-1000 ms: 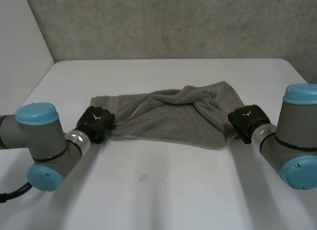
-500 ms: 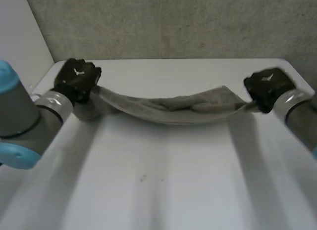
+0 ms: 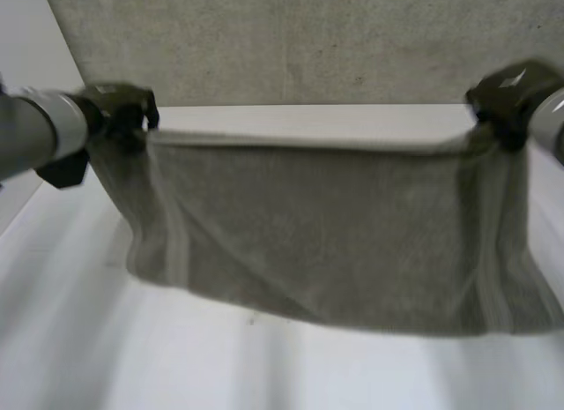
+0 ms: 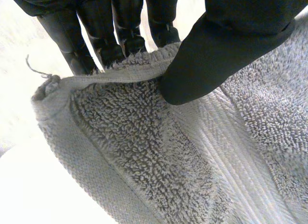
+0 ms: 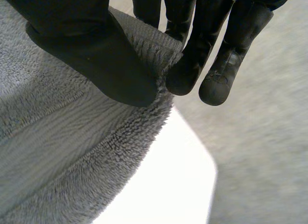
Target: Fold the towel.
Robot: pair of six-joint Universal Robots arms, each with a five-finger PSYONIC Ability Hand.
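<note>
A grey towel [image 3: 335,234] hangs spread out in the air above the white table [image 3: 264,366], its top edge stretched taut between my two hands. My left hand [image 3: 119,110] pinches the towel's top left corner. In the left wrist view the thumb [image 4: 216,50] presses the towel's hem [image 4: 120,74] against the fingers [image 4: 115,36]. My right hand [image 3: 511,93] holds the top right corner. There the thumb [image 5: 96,60] and fingers [image 5: 192,65] clamp the towel's edge [image 5: 96,137]. The lower edge hangs just above the table.
A grey concrete wall [image 3: 308,40] rises behind the table's far edge. A pale side wall [image 3: 35,66] stands at the left.
Both hands have risen and spread apart with the towel's corners. The towel went from a sagging rope-like bundle to a flat hanging sheet, lifted off the table.
</note>
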